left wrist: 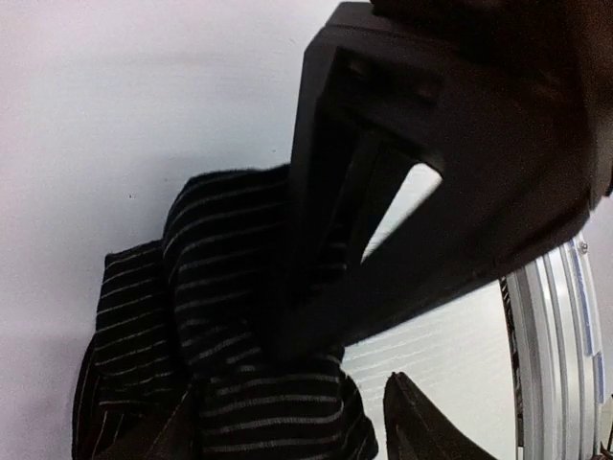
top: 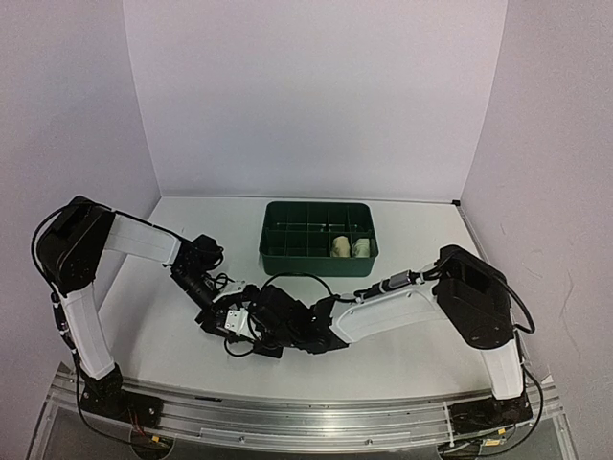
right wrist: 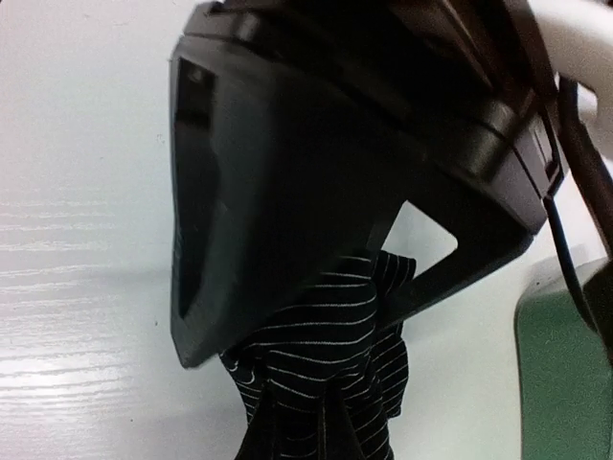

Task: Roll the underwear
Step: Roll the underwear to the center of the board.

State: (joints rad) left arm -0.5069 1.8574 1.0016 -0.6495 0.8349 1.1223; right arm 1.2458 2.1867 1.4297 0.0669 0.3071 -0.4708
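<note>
The black underwear [left wrist: 220, 316] with fine pale stripes is bunched on the white table between both grippers. My right gripper [right wrist: 326, 426] is shut on its striped cloth [right wrist: 316, 355] from above. The left gripper [left wrist: 287, 412] stands open around the bunch; its right finger [left wrist: 421, 426] is clear of the cloth. In the top view the two grippers meet near the front middle, left [top: 247, 321] and right [top: 280, 324]. Two pale rolled garments [top: 340, 246] [top: 361, 247] sit in the tray's front right compartments.
The dark green compartmented tray [top: 287, 251] stands behind the grippers at the table's middle. An aluminium rail [top: 316, 407] runs along the near edge. White walls close in the back and both sides.
</note>
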